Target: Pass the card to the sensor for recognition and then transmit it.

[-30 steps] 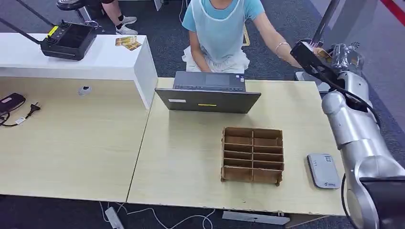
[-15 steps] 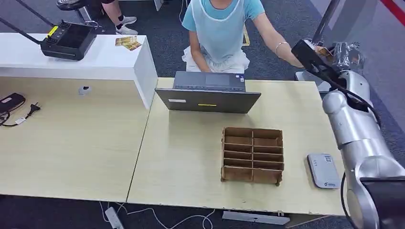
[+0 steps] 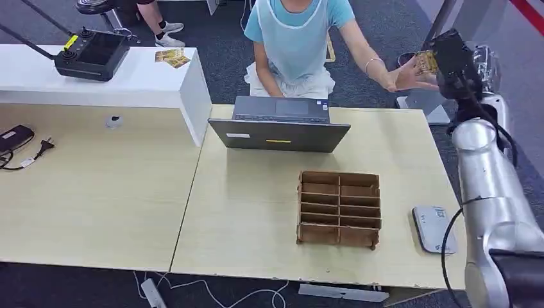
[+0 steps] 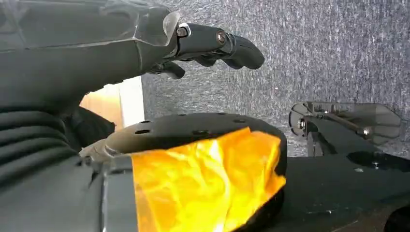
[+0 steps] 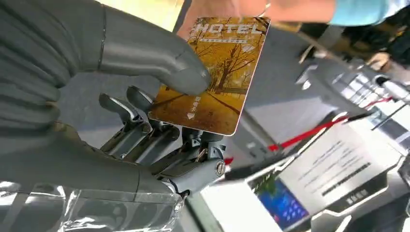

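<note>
Right hand (image 3: 452,61) higher, one card (image 5: 215,72) between fingers (image 5: 159,133).

person's hand (image 3: 403,76) partly hidden behind card (image 3: 425,61)

A laptop (image 3: 280,125) is sitting at the table's (image 3: 256,212) far edge, its back facing near. Nearer and right of it, a brown divided box (image 3: 339,208) is lying flat. On the white counter (image 3: 128,80) far left, a black controller (image 3: 93,54) is resting. A plug (image 3: 45,147) is lying at the far left.
</note>
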{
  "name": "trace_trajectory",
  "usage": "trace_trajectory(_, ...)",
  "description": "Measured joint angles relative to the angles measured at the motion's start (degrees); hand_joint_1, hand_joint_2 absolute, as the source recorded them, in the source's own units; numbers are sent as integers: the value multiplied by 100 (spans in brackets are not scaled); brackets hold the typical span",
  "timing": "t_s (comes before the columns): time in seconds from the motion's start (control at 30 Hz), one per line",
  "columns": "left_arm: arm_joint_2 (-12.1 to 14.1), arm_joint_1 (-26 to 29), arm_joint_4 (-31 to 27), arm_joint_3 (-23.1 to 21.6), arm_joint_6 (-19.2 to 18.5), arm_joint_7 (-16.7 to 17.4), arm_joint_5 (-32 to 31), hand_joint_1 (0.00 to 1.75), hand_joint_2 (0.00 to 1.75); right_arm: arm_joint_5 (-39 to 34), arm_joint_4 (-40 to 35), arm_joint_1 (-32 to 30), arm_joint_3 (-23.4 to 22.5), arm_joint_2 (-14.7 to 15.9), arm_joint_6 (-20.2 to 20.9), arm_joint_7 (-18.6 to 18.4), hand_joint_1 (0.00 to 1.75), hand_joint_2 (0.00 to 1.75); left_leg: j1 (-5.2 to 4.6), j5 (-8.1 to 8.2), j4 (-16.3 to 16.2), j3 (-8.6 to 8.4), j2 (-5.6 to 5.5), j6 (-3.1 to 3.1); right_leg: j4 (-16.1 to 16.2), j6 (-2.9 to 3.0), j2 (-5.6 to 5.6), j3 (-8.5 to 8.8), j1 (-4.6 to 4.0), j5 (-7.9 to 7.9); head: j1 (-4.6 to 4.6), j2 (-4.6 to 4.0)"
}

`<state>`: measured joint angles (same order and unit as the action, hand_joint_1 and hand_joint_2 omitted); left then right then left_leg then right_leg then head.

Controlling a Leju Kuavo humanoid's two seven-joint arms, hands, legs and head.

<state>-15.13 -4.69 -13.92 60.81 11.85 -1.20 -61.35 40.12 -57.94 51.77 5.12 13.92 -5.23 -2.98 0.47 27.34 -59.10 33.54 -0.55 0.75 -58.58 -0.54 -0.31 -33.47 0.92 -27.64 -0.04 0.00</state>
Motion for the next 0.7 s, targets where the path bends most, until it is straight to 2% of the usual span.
trace_trajectory(0.1, 0, 0, 0, 0, 13, -37, 15, 0, 0, -516, -94, -18, -181, 0, 269, 90, 175, 175, 0, 0, 0, 0, 0, 0, 0, 0, 1, 0, 0, 0, 2, 0)
trace_trajectory(0.27, 0, 0, 0, 0, 52, -81, 79, 0, 0, -1580, -162, -18, -359, 94, 939, 189, 175, 175, 0, 0, -1, 0, -3, 0, 1, 0, -2, 0, 0, 0, 2, 0)
trace_trajectory(0.47, 0, 0, 0, 0, 55, -81, 96, 0, 0, -1884, -179, -18, -427, 186, 1085, 195, 175, 175, 0, 0, -1, -1, -1, 0, 1, 0, 2, -1, 0, 0, 0, 0)
trace_trajectory(0.7, 2, 0, 0, 0, 70, -99, 118, 0, 0, -3244, -138, -30, -427, 569, 2056, 335, 175, 175, -1, 1, -1, 0, -7, -1, 2, 0, -4, -1, 0, 0, 0, 0)
